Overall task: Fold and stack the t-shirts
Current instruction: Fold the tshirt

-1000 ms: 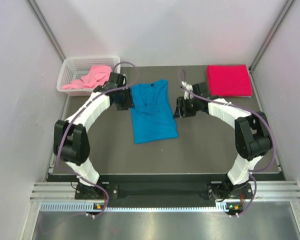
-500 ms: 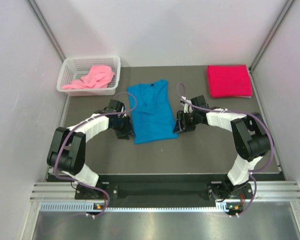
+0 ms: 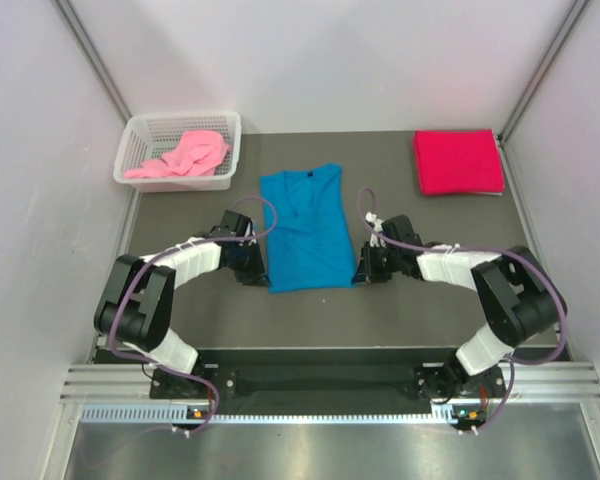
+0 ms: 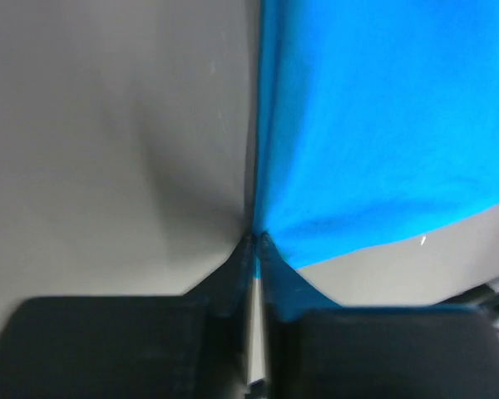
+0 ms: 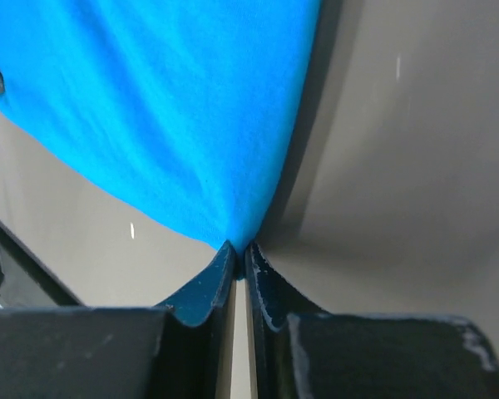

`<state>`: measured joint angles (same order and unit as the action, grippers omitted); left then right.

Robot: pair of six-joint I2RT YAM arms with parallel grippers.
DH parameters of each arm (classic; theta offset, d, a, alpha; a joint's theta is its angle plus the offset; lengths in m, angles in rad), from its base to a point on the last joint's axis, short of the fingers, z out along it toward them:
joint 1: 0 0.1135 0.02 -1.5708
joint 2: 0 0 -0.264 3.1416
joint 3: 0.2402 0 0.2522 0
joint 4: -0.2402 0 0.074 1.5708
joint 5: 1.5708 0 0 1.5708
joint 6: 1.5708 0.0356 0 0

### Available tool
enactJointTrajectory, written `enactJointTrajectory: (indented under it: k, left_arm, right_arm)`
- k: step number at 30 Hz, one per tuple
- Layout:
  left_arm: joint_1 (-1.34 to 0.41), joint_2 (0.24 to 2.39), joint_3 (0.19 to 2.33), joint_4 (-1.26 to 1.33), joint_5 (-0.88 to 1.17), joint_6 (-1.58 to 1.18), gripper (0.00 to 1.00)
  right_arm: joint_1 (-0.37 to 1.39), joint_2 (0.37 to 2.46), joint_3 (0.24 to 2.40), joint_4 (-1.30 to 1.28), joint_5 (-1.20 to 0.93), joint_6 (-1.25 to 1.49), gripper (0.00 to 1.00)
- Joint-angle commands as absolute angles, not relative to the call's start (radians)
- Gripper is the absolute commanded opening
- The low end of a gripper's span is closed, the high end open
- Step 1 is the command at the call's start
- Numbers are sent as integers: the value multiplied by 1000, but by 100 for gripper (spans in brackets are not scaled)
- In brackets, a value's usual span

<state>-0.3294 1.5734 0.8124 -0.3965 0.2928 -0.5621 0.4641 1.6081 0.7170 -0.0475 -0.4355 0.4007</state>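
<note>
The bright blue t-shirt [image 3: 307, 228] lies flat in the middle of the dark table, folded narrow, collar at the far end. My left gripper [image 3: 263, 272] is shut on its near left corner; the left wrist view shows blue cloth [image 4: 374, 125] pinched at my gripper's [image 4: 256, 237] tips. My right gripper [image 3: 359, 272] is shut on the near right corner, with blue cloth [image 5: 166, 108] pinched at the closed tips [image 5: 239, 247]. A folded crimson t-shirt [image 3: 458, 161] rests at the far right. The pink t-shirt [image 3: 185, 155] lies crumpled in the basket.
The white mesh basket [image 3: 145, 131] stands at the far left corner of the table [image 3: 410, 310]. Grey walls close in on both sides and behind. The arms' bases sit on a metal rail [image 3: 320, 385] at the near edge.
Both grippers slid toward me along the blue t-shirt's sides to its near corners and closed on them. The shirt's near edge now lies straighter.
</note>
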Motion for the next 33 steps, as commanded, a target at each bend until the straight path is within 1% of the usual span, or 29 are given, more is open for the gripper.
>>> enactJointTrajectory:
  k: [1, 2, 3, 6, 10, 12, 13, 14, 15, 16, 18, 19, 21, 22, 23, 25, 26, 27, 29, 33]
  left_arm:
    - [-339, 1545, 755, -344, 328, -592, 3]
    - [-351, 1536, 746, -348, 301, -604, 0]
    - [-360, 1511, 732, -359, 278, -610, 0]
    - [-414, 1458, 703, -400, 206, -633, 0]
    - [-506, 1388, 660, -414, 169, -681, 0]
    - [-525, 1356, 643, -419, 170, -710, 0]
    - [-534, 1345, 638, -425, 169, -722, 10]
    - [-543, 1324, 635, -454, 152, -727, 24]
    - [-545, 1310, 634, -471, 140, -732, 24]
    - [-546, 1293, 637, -488, 127, -733, 32]
    - [-546, 1240, 649, -526, 108, -730, 36]
    - [-546, 1227, 660, -534, 103, -724, 37]
    - [-546, 1207, 707, -531, 91, -700, 38]
    - [-546, 1210, 721, -517, 83, -686, 38]
    - [-545, 1232, 748, -499, 80, -678, 38]
    - [-534, 1271, 791, -460, 80, -658, 38]
    - [-529, 1323, 834, -450, 75, -654, 36]
    - [-517, 1351, 857, -442, 74, -649, 36]
    - [-502, 1431, 914, -402, 72, -640, 35]
    - [-462, 1563, 997, -338, 72, -632, 33]
  right_arm:
    - [489, 1511, 644, -54, -361, 446, 6]
    - [491, 1494, 611, -63, -338, 449, 5]
    - [491, 1458, 595, -69, -327, 451, 3]
    - [494, 1381, 528, -78, -310, 468, 0]
    - [537, 1296, 436, -57, -307, 535, 0]
    - [563, 1261, 419, -63, -295, 572, 2]
    - [568, 1247, 402, -74, -279, 584, 4]
    - [568, 1217, 397, -84, -276, 604, 14]
    - [569, 1203, 397, -103, -272, 609, 20]
    - [569, 1168, 409, -164, -250, 614, 29]
    - [571, 1131, 446, -256, -216, 603, 35]
    - [569, 1114, 498, -343, -172, 597, 37]
    - [571, 1075, 557, -400, -140, 583, 39]
    - [568, 1075, 615, -419, -135, 577, 36]
    - [569, 1084, 644, -413, -144, 568, 31]
    - [569, 1117, 719, -359, -193, 543, 19]
    - [569, 1171, 744, -339, -210, 532, 9]
    - [569, 1205, 770, -321, -228, 508, 5]
    - [569, 1311, 837, -256, -273, 485, 0]
    - [569, 1511, 981, -206, -360, 422, 0]
